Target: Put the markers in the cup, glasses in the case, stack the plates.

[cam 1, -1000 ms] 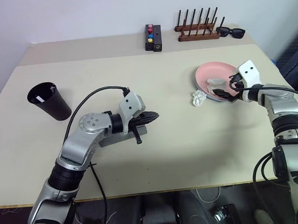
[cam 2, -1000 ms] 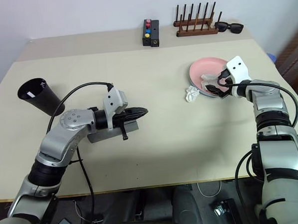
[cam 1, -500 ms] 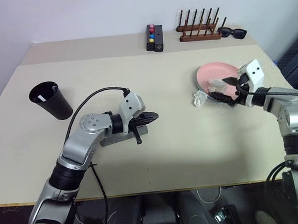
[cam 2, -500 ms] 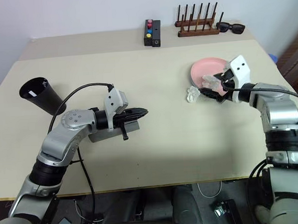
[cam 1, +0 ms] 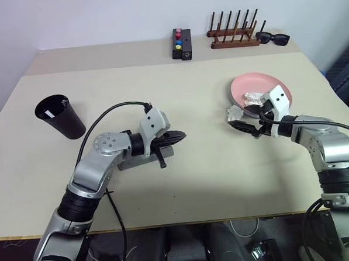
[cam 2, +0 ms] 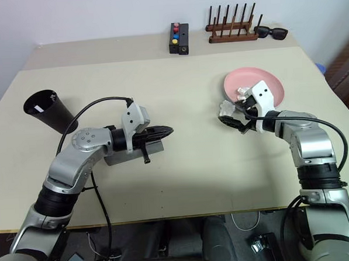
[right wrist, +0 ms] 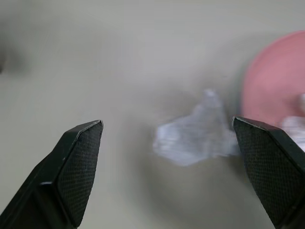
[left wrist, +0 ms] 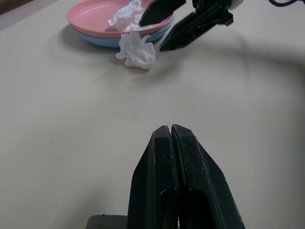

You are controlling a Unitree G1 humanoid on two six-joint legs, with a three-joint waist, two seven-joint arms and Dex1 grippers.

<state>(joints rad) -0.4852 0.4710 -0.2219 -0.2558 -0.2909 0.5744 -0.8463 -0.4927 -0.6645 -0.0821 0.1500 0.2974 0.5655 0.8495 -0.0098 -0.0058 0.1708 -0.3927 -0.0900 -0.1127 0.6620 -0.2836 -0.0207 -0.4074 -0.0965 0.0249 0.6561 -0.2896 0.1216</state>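
The beige desk (cam 1: 211,163) carries a black cup (cam 1: 59,118) near its left edge, a grey case (cam 1: 142,160) mid-desk, stacked plates (cam 1: 255,86) (pink over blue) toward the right edge, crumpled tissue (cam 1: 234,113) beside them.

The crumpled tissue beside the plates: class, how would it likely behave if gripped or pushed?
The tissue looks crumpled and thin, so it is probably very light and would squash between the fingers. Pushed, it would likely slide or tumble, not roll. The open right gripper looks wide enough to take it.
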